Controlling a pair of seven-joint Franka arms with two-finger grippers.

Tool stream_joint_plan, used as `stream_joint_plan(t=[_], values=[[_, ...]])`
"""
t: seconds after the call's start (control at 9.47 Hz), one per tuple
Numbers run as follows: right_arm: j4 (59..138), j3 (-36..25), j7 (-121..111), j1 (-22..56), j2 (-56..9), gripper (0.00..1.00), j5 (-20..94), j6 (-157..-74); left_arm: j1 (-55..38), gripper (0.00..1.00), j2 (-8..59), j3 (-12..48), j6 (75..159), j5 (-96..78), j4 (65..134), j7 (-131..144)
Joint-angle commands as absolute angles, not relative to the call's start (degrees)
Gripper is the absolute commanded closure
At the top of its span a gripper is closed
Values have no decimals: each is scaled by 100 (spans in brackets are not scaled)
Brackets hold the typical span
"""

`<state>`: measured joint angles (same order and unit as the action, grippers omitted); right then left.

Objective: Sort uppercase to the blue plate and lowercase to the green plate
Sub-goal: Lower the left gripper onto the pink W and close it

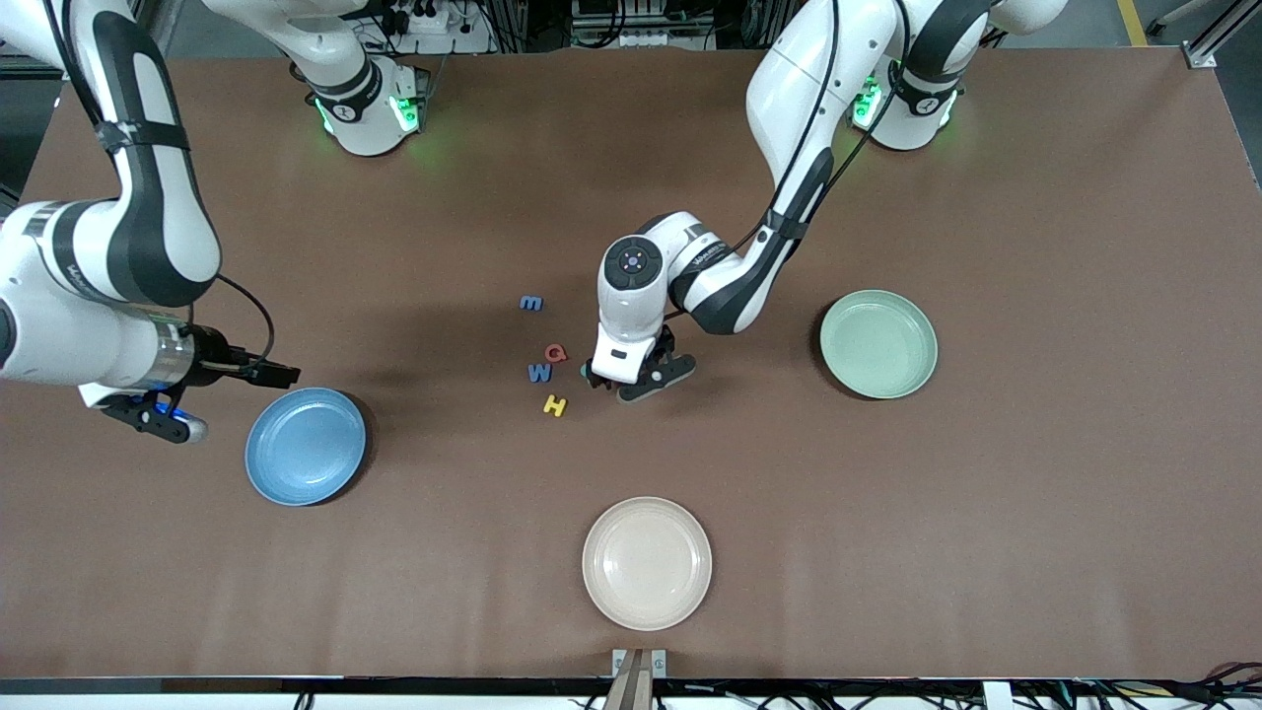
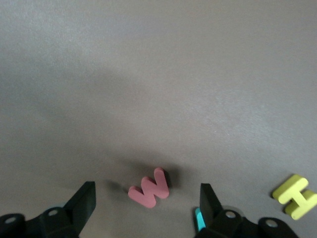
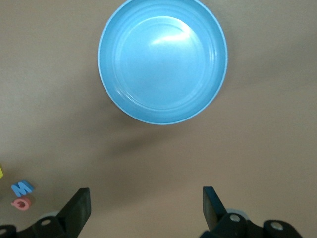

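Note:
My left gripper (image 1: 631, 385) is open and low over the table's middle. In the left wrist view (image 2: 146, 188) its fingers straddle a red lowercase m/w letter (image 2: 150, 187) that lies flat on the table, untouched. A sliver of the teal R (image 2: 198, 219) shows beside one finger; it also shows in the front view (image 1: 589, 373). Beside the gripper, toward the right arm's end, lie the red Q (image 1: 556, 352), blue W (image 1: 539, 373), yellow H (image 1: 555, 405) and blue m (image 1: 531, 303). My right gripper (image 1: 163, 422) is open and empty beside the blue plate (image 1: 306, 446). The green plate (image 1: 877, 343) is empty. Yellow h and blue g are out of view.
A cream plate (image 1: 646, 562) sits empty near the table's front edge. The right wrist view shows the blue plate (image 3: 162, 59) with the blue W (image 3: 22, 187) and red Q (image 3: 22, 202) well away from it. The yellow H (image 2: 295, 197) shows in the left wrist view.

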<state>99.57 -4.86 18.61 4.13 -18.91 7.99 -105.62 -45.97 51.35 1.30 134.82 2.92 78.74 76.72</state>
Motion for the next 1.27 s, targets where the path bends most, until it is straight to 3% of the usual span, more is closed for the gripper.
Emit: stream_joint_plan(t=[0.0,0.84,1.06,1.16], values=[[9870,-492,2380,693,-2108,0,896,-10783,-4658,7,5405,9,13474,141,7559,7848],[9888,-492,2382,642,-2188,0,896,-10705,-4807,13,5519,-44,13307,-334,7453,8147],[9888,-492,2382,642,-2188,0,896,-10705,-4808,26,5520,-61,13140,-334,7444,8130],[9879,-492,2382,642,-2188,0,896,-10722,-4799,26,5520,-96,13131,-334,7444,8112]])
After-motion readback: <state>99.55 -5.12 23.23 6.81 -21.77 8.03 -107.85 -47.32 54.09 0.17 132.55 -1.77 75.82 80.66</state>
